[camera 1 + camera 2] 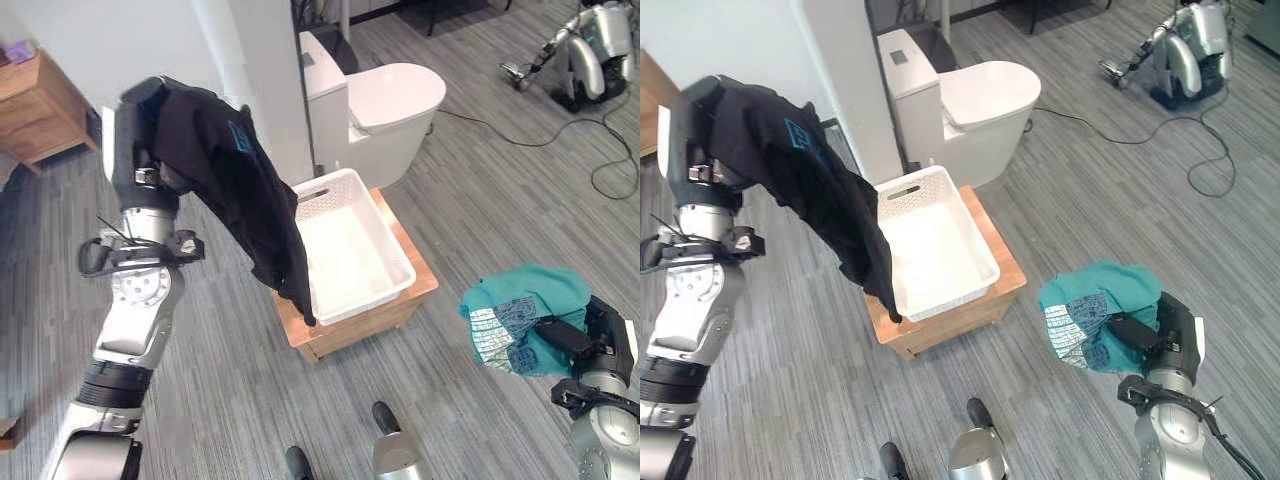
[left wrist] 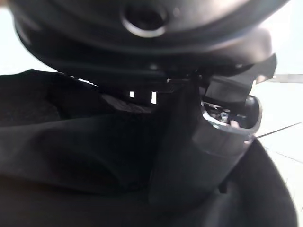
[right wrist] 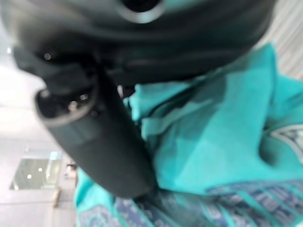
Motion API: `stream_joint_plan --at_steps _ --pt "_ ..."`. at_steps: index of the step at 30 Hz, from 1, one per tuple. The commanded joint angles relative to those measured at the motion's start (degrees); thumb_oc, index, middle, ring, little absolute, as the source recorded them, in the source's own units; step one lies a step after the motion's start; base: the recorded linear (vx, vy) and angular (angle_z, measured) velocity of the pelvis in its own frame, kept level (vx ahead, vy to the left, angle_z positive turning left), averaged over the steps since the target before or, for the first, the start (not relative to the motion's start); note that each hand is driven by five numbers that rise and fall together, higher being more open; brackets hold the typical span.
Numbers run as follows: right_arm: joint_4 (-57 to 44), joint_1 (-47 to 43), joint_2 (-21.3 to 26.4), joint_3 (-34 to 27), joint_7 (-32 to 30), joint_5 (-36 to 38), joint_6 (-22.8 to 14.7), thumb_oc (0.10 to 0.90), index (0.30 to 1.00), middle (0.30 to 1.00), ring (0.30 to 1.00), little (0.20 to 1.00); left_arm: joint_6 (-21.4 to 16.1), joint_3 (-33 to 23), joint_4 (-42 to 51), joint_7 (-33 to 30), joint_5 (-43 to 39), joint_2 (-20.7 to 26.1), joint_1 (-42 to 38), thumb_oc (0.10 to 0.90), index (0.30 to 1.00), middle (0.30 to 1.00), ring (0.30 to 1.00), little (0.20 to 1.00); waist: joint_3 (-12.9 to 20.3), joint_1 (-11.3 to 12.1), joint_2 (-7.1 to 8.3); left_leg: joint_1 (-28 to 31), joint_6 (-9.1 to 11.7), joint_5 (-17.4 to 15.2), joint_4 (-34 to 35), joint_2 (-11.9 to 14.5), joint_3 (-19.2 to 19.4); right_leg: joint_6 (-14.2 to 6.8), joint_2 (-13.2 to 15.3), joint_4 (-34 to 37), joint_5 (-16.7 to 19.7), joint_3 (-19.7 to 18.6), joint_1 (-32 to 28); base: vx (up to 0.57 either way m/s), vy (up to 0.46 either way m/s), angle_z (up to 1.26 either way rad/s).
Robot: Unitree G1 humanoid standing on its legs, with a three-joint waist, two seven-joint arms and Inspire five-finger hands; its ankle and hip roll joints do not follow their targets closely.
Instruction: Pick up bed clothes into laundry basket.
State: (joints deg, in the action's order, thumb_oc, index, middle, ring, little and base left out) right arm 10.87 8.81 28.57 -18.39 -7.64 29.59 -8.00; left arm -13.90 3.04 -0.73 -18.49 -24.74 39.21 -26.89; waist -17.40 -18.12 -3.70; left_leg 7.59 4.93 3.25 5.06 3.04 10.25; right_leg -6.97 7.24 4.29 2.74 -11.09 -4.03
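Observation:
A black garment [image 1: 240, 190] hangs from my raised left hand [image 1: 140, 140] at the left, its lower end dangling beside the left rim of the white laundry basket [image 1: 345, 245]. In the left wrist view the black cloth [image 2: 71, 156] wraps round the hand, whose thumb [image 2: 199, 156] presses into it. My right hand [image 1: 1160, 340] at the lower right is shut on a teal garment [image 1: 1095, 305] with a patterned patch, held above the floor. The right wrist view has the thumb [image 3: 99, 142] pinching the teal cloth [image 3: 213, 146]. The basket looks empty.
The basket stands on a low wooden platform [image 1: 400, 310]. A white toilet [image 1: 385, 110] sits just behind it, next to a white pillar [image 1: 265, 70]. A wooden cabinet [image 1: 40, 105] is at the far left. Another robot [image 1: 590, 50] with cables rests at the far right.

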Motion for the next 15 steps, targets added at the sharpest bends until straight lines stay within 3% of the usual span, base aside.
stream_joint_plan --at_steps 1,3,5,6,7,10,15 --pt "-2.4 -2.4 5.5 -4.0 0.5 1.9 -5.6 0.4 0.3 0.3 0.3 0.3 -10.7 -0.6 1.3 -2.2 -1.7 8.0 -18.6 0.4 0.3 0.3 0.3 0.3 6.3 -0.7 -0.95 0.1 -0.6 -1.2 -0.1 -1.1 0.5 0.9 -3.3 -5.9 -6.9 0.3 0.7 0.0 -0.03 0.08" --pt "-2.2 -2.2 5.8 -2.4 1.5 2.3 -5.4 0.4 0.3 0.3 0.3 0.3 -10.5 4.6 -3.8 -1.6 -4.2 13.0 -26.1 0.4 0.3 0.3 0.3 0.3 7.0 -1.0 -1.59 0.3 -0.5 -1.1 -0.1 -1.2 0.6 0.6 -3.3 -5.3 -6.6 0.6 0.1 0.0 -0.037 0.13" --pt "-2.0 -2.1 5.4 -2.2 1.7 2.5 -5.4 0.4 0.3 0.3 0.3 0.3 -10.7 7.3 -6.9 -1.3 -5.1 14.3 -30.0 0.4 0.3 0.3 0.3 0.3 7.0 -0.8 -1.27 0.3 -0.4 -1.0 -0.1 -1.2 0.5 0.5 -3.3 -4.9 -6.4 0.8 -0.1 0.0 -0.021 0.12" --pt "-1.5 -1.9 5.9 -1.2 2.0 2.9 -5.4 0.4 0.3 0.3 0.3 0.3 -9.8 11.4 -11.0 -0.8 -5.7 16.8 -35.2 0.4 0.3 0.3 0.3 0.3 7.6 -1.2 -2.03 0.5 -0.4 -1.0 -0.1 -1.2 0.5 0.2 -3.2 -4.7 -6.2 0.9 -0.4 0.0 -0.018 0.06" --pt "-1.4 -2.0 5.4 -1.4 2.0 3.0 -5.4 0.4 0.3 0.3 0.3 0.3 -10.2 12.9 -12.1 -0.6 -6.1 16.9 -37.0 0.4 0.3 0.3 0.3 0.3 7.5 -0.9 -1.58 0.5 -0.3 -0.9 -0.1 -1.2 0.5 0.2 -3.1 -4.6 -6.1 1.0 -0.5 0.0 -0.024 0.04" --pt "-1.2 -1.5 5.0 0.3 2.7 3.9 -5.3 0.4 0.3 0.3 0.3 0.3 -8.6 20.9 -21.5 0.9 -7.6 19.3 -46.9 0.4 0.3 0.3 0.3 0.3 8.1 -1.3 -2.39 0.4 -0.1 -0.6 -0.1 -1.3 0.6 -0.3 -3.0 -4.2 -5.8 1.3 -0.7 0.0 0.0 0.0" --pt "-0.7 -1.1 4.4 1.7 3.3 4.4 -5.2 0.4 0.3 0.3 0.3 0.3 -7.0 28.7 -32.2 3.3 -8.4 20.1 -56.7 0.4 0.3 0.3 0.3 0.3 8.5 -1.9 -2.68 0.5 0.0 -0.6 -0.1 -1.3 1.1 -0.8 -2.8 -4.0 -5.3 1.1 -0.6 0.0 0.001 -0.02"
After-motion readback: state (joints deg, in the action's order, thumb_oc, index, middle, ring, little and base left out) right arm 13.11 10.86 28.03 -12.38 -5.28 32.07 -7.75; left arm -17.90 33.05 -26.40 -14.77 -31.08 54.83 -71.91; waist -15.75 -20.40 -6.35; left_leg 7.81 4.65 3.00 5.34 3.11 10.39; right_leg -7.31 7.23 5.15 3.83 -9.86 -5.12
